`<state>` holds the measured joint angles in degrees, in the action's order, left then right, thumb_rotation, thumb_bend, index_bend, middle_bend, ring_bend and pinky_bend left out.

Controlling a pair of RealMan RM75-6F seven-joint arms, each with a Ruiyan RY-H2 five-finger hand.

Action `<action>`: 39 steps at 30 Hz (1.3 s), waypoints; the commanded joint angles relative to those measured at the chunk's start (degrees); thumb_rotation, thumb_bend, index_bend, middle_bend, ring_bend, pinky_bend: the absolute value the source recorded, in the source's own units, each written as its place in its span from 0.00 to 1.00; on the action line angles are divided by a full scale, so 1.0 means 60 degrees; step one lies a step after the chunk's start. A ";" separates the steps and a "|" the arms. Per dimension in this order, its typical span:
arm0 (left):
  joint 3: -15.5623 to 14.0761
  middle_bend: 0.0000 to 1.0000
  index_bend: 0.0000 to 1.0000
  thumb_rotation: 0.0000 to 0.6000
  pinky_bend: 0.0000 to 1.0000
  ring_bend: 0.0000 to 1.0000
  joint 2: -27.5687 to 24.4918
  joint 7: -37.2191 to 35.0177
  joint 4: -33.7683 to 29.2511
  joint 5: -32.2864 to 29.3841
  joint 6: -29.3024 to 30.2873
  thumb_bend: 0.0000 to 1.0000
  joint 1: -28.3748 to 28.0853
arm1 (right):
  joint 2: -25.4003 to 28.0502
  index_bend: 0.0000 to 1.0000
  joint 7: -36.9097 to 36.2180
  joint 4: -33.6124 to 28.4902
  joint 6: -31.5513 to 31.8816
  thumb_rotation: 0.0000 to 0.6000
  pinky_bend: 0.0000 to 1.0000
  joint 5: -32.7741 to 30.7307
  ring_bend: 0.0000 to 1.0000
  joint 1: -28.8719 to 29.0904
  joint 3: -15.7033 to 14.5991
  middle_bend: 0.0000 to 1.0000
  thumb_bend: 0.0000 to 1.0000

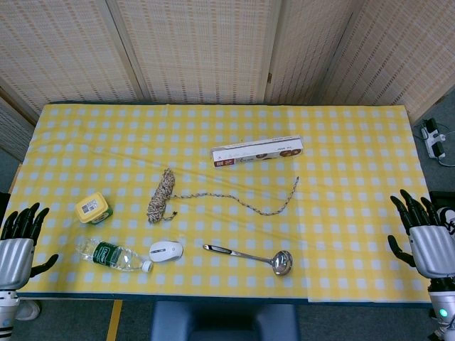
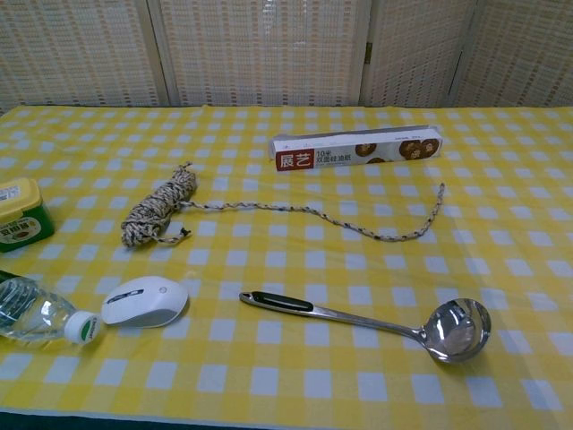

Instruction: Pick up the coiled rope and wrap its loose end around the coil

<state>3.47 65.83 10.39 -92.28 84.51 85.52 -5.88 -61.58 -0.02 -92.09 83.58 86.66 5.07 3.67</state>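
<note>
The coiled rope [image 1: 161,195] [image 2: 159,208] lies left of the table's middle, a speckled tan bundle. Its loose end [image 1: 263,207] [image 2: 376,227] trails right across the yellow checked cloth and curls up near the box. My left hand [image 1: 17,241] hovers off the table's front left corner, fingers spread, holding nothing. My right hand [image 1: 423,238] hovers at the front right edge, fingers spread and empty. Both hands are far from the rope. Neither hand shows in the chest view.
A long baking-paper box [image 1: 257,151] [image 2: 358,148] lies behind the rope. A yellow tub [image 1: 93,208] [image 2: 18,212], a water bottle [image 1: 114,255] [image 2: 36,313], a white mouse [image 1: 166,250] [image 2: 144,301] and a steel ladle [image 1: 249,256] [image 2: 376,320] sit along the front.
</note>
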 commanded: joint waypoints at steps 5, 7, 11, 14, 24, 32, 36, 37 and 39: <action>0.0069 0.01 0.02 1.00 0.00 0.03 -0.0012 -0.0078 -0.0057 0.0013 -0.0059 0.21 -0.0097 | -0.0095 0.00 0.0088 0.0105 0.0185 1.00 0.00 0.0024 0.10 -0.0018 0.0063 0.00 0.44; 0.0097 0.02 0.02 1.00 0.00 0.03 -0.0023 -0.0094 -0.0045 0.0025 -0.0046 0.21 -0.0121 | -0.0095 0.00 0.0099 0.0096 0.0222 1.00 0.00 0.0040 0.10 -0.0029 0.0062 0.00 0.44; 0.0174 0.04 0.05 1.00 0.00 0.05 -0.0037 -0.0173 -0.0036 0.0135 -0.0049 0.21 -0.0237 | -0.0091 0.00 0.0090 0.0070 0.0357 1.00 0.00 0.0085 0.10 -0.0079 0.0064 0.00 0.44; 0.0317 0.06 0.06 1.00 0.00 0.06 -0.0102 -0.0375 -0.0106 0.0281 -0.0199 0.21 -0.0496 | -0.0097 0.00 0.0163 0.0055 0.0476 1.00 0.00 0.0123 0.10 -0.0117 0.0076 0.00 0.44; 0.1010 0.07 0.06 1.00 0.04 0.07 -0.0438 -0.0526 -0.0943 0.0614 -0.1441 0.22 -0.1979 | -0.0009 0.00 0.0169 -0.0061 0.0810 1.00 0.00 0.0297 0.10 -0.0299 0.0005 0.00 0.44; 0.1594 0.08 0.07 1.00 0.05 0.08 0.0319 0.0070 -0.1202 -0.0124 -0.3418 0.22 -0.3710 | 0.0006 0.00 0.0117 -0.0062 0.0934 1.00 0.00 0.0400 0.10 -0.0383 -0.0043 0.00 0.44; 0.1787 0.09 0.07 1.00 0.06 0.09 0.1116 0.0754 -0.0932 -0.0923 -0.4315 0.22 -0.4523 | 0.0008 0.00 0.0059 -0.0035 0.0955 1.00 0.00 0.0400 0.10 -0.0421 -0.0063 0.00 0.44; 0.1823 0.09 0.07 1.00 0.07 0.09 0.1307 0.0899 -0.0846 -0.1128 -0.4452 0.22 -0.4668 | 0.0006 0.00 0.0039 -0.0020 0.0951 1.00 0.00 0.0396 0.10 -0.0428 -0.0068 0.00 0.44; 0.1874 0.09 0.07 1.00 0.08 0.09 0.1694 0.1189 -0.0662 -0.1567 -0.4680 0.22 -0.4920 | 0.0004 0.00 0.0008 0.0020 0.0934 1.00 0.00 0.0380 0.10 -0.0443 -0.0084 0.00 0.44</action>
<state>13.91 73.46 15.30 -97.57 77.76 59.51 -33.26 -61.55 0.05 -91.99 89.21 88.96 2.43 3.20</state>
